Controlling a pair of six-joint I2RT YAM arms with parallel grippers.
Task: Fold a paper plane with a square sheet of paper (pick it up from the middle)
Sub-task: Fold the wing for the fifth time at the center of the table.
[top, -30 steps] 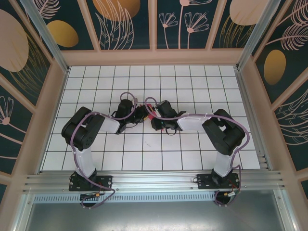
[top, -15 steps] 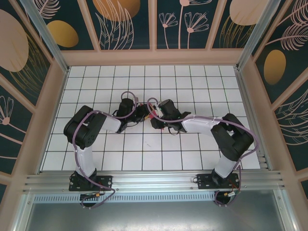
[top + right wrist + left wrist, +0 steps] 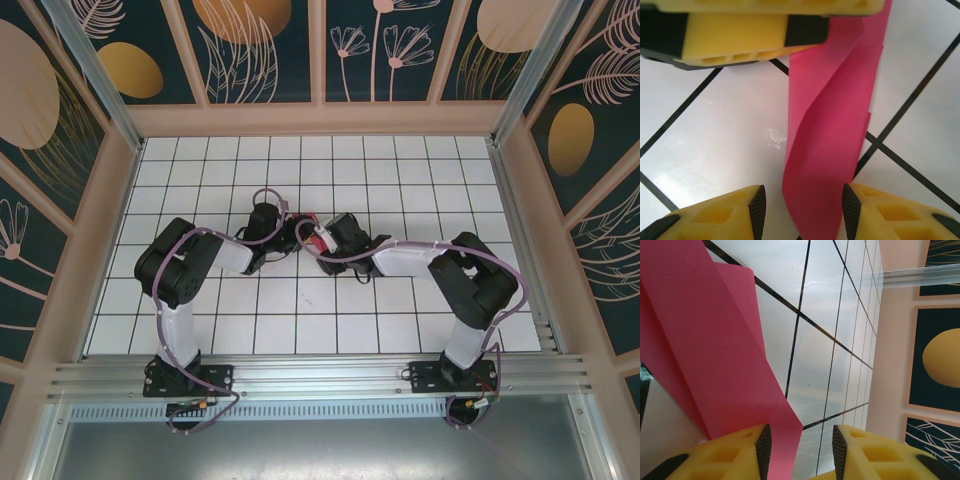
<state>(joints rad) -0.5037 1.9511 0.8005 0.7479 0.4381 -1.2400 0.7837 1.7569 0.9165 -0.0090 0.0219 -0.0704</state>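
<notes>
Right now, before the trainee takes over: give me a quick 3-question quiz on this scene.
1. True or false: the paper lies flat and unfolded.
2. The right gripper is: A) shut on the paper; B) open, with the paper between its fingers; C) open, well away from the paper.
3. What shows through the left gripper gap beside the paper?

Key: 1 false, it is creased and curling. 2 B. 3 white tiles.

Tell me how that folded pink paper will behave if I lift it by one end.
Probably floppy: the pink paper is thin and its layers bow apart rather than lie flat. Likely light enough to skid on the glossy tiled table if pushed. The lengthwise folds may stiffen it somewhat.
</notes>
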